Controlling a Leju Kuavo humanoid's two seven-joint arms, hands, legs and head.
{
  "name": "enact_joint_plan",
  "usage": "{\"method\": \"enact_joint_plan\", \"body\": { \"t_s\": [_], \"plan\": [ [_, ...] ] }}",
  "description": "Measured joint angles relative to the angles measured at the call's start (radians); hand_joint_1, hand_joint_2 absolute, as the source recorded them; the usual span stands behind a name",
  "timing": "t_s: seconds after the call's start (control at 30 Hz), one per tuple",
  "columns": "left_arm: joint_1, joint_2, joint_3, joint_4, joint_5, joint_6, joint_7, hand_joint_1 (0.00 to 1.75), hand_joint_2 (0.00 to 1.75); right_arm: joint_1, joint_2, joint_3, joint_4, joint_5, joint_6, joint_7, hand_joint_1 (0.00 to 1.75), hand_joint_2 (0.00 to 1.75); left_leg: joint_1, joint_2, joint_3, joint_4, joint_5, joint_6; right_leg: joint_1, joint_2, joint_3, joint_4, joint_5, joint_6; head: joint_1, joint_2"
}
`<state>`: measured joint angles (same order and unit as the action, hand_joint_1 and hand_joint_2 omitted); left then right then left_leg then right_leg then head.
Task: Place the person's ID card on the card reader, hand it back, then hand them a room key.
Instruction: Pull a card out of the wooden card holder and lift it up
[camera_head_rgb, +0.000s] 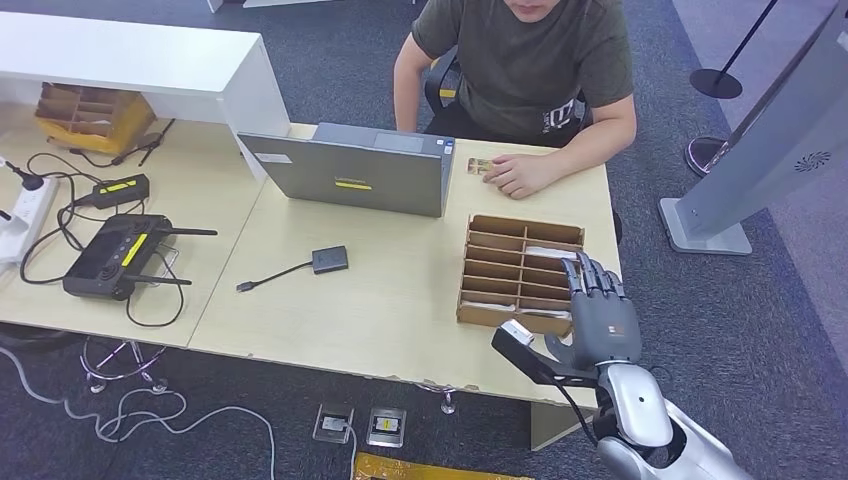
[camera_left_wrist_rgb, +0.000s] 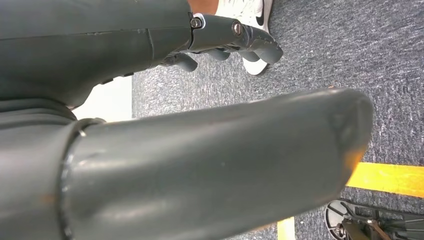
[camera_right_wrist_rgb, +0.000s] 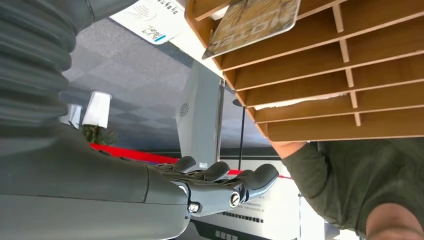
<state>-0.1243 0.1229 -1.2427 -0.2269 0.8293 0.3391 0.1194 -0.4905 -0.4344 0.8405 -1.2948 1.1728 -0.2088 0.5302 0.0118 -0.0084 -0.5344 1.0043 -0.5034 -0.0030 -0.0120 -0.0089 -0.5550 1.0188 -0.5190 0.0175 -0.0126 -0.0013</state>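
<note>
The person's ID card lies on the far side of the table, just beside the person's hand. The card reader, a small dark box on a cable, sits mid-table. A wooden slotted tray holds room key cards; one card leans in a slot. My right hand hovers with fingers spread at the tray's near right corner, holding nothing; its fingers sit apart from the tray. My left hand hangs over the carpet, holding nothing.
A grey laptop stands between the person and the reader. A black remote controller, cables and a power strip lie at the left. A white shelf is at the back left and a kiosk base on the floor at the right.
</note>
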Motion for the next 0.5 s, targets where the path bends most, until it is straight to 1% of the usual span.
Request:
{"method": "enact_joint_plan", "body": {
  "t_s": [0.5],
  "plan": [
    [0.0, 0.0, 0.0, 0.0, 0.003, 0.001, 0.0, 0.0, 0.0, -0.021, 0.042, 0.024, 0.062, 0.003, 0.014, -0.008, 0.0, 1.75, 0.0, 0.0, 0.0, 0.0, 0.0, 0.0, 0.0, 0.0, 0.0, 0.0, 0.0, 0.0, 0.0, 0.0]
  ]
}}
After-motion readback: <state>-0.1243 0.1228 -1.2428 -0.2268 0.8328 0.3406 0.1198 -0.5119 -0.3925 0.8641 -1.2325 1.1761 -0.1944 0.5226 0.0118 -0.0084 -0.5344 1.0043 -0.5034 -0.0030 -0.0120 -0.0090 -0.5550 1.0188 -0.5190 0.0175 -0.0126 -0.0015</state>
